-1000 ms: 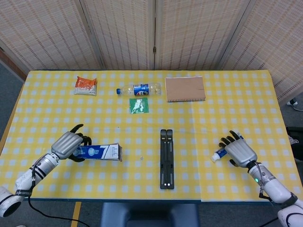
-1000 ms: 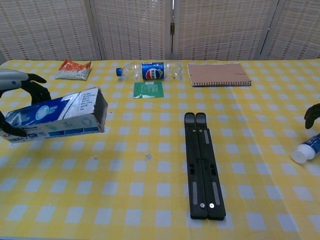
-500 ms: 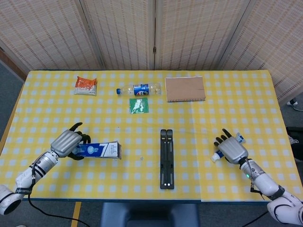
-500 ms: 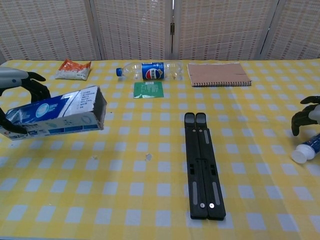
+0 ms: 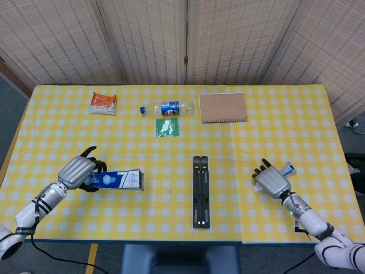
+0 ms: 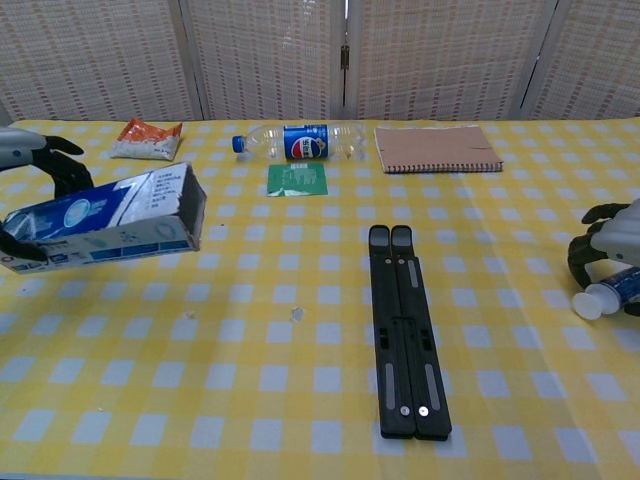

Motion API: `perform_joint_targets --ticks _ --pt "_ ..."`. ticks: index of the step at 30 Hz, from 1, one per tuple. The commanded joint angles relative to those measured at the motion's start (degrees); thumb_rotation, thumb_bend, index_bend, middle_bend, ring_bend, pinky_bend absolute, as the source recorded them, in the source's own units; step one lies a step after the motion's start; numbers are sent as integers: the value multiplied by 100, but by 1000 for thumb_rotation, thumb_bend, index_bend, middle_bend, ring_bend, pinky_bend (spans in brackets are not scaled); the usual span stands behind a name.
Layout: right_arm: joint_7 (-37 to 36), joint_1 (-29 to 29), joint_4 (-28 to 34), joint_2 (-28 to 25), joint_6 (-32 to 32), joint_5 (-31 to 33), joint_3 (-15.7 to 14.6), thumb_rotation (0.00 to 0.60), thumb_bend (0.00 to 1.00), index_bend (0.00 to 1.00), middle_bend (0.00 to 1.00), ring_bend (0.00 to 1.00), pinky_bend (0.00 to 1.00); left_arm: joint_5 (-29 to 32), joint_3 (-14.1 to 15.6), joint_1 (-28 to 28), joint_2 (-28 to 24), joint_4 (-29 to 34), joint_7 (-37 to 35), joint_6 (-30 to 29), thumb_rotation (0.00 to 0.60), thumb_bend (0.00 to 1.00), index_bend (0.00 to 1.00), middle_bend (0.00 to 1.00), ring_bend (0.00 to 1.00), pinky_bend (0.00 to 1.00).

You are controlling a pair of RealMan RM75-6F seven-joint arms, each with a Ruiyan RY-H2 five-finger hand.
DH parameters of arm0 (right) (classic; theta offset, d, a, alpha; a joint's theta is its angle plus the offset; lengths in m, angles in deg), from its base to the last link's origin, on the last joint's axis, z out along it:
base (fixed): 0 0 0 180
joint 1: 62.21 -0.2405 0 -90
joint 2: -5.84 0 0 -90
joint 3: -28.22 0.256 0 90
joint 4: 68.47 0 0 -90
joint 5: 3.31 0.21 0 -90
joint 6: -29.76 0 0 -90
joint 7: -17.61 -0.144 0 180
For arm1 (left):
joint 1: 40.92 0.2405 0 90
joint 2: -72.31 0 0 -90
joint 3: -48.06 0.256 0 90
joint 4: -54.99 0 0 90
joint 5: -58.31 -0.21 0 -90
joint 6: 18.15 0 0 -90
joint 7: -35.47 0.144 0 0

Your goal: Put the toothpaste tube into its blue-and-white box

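Yellow-checked table: blue-and-white toothpaste tube, white-capped, under right hand.

I see the surface covered in a yellow-and-white checked cloth, and I take the black folded stand lying flat near the front edge as my landmark. Beyond it, toward the screens, lies a small green packet, and just past that a clear plastic bottle with a blue label on its side. To the right of the bottle rests a brown spiral notebook; far to the bottle's left sits an orange-and-white snack packet. Right of the stand, the white-capped toothpaste tube lies on the cloth.
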Motion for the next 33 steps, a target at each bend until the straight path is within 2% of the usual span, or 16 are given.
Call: perform_joint_targets --ticks 1,7,11,19,27,33 --pt "-94 25 -100 83 245 -146 -13 600 337 579 458 415 275 4 -5 13 -6 -2 -22 -12 600 196 450 591 431 0" --pt "-545 145 -140 34 1095 -512 48 600 337 691 550 507 397 14 -12 36 -40 -3 -178 -13 600 197 450 590 431 0" --pt "-797 238 44 -158 1495 -587 105 600 337 707 564 518 411 35 -33 61 -54 -32 -438 -43 600 197 451 590 432 0" --pt "-1756 421 672 -628 2204 -540 359 600 337 722 577 539 426 132 -95 97 -160 116 -953 -36 600 198 450 590 431 0" --pt "-3074 457 1704 -1052 2693 -479 698 600 337 730 586 547 435 48 -101 70 -142 9 -1612 -29 600 198 450 590 432 0" --pt "-4882 298 2697 -1142 2667 -55 1163 600 337 731 588 549 438 -39 -107 37 -98 -11 -2219 -64 600 200 455 591 434 0"
